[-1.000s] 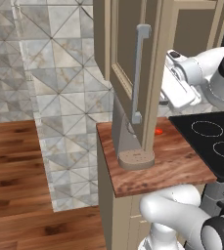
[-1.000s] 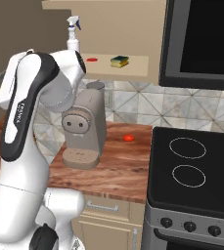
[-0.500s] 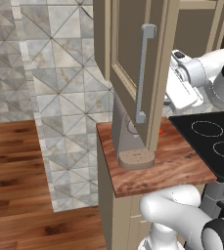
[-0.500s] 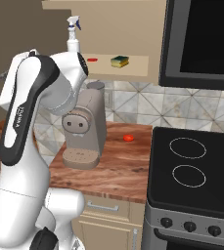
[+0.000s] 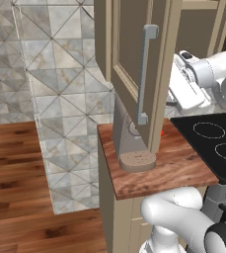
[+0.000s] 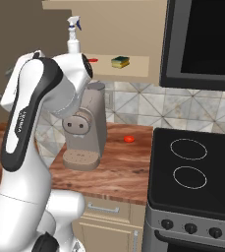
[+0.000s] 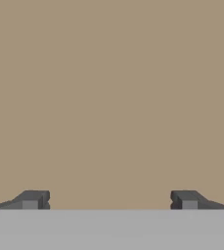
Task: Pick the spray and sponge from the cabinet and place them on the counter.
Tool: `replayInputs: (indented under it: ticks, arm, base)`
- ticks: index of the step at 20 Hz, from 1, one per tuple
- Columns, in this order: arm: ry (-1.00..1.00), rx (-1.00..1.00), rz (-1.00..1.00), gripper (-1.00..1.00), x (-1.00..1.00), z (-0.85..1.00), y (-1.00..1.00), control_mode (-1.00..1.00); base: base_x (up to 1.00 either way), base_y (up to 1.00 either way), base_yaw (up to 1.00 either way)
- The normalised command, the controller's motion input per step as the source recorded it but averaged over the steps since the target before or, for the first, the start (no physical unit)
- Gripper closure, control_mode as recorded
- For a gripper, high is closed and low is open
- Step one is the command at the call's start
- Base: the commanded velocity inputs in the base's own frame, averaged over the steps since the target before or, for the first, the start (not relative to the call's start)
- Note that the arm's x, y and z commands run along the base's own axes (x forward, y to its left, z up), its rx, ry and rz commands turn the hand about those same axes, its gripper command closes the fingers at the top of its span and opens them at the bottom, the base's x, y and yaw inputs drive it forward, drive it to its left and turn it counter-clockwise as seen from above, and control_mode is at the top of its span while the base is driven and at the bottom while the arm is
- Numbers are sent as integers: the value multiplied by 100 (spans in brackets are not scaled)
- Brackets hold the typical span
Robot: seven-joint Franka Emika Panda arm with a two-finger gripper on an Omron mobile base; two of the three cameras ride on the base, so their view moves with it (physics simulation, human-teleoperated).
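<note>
The cabinet door (image 5: 134,74) stands swung slightly less wide than a second ago, its grey bar handle (image 5: 145,74) carried back in over the counter (image 5: 154,170). The gripper (image 7: 108,200) now has its fingertips (image 7: 31,200) spread wide apart, with nothing between them, facing plain tan wood close up.

We see the spray (image 6: 73,35) and sponge (image 6: 120,62) in the cabinet (image 6: 133,34), above the coffee machine (image 6: 88,130) on the counter (image 6: 121,167).
</note>
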Motion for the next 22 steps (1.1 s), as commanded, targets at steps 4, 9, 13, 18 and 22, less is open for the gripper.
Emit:
replayInputs:
  ticks: [4, 9, 13, 18, 22]
  arm:
    - [11, 0, -7, -100, -1, 7, -38, -100]
    - [10, 0, -10, -100, 0, 2, -50, -100]
    - [2, 0, -12, -100, 0, 0, -48, -100]
    - [0, 0, -15, -100, 0, -2, -39, -100]
    - [-1, 0, -19, -100, 0, -3, -22, -100]
  base:
    - [0, 0, 0]
    - [0, 0, 0]
    - [0, 0, 0]
    - [0, 0, 0]
    - [0, 0, 0]
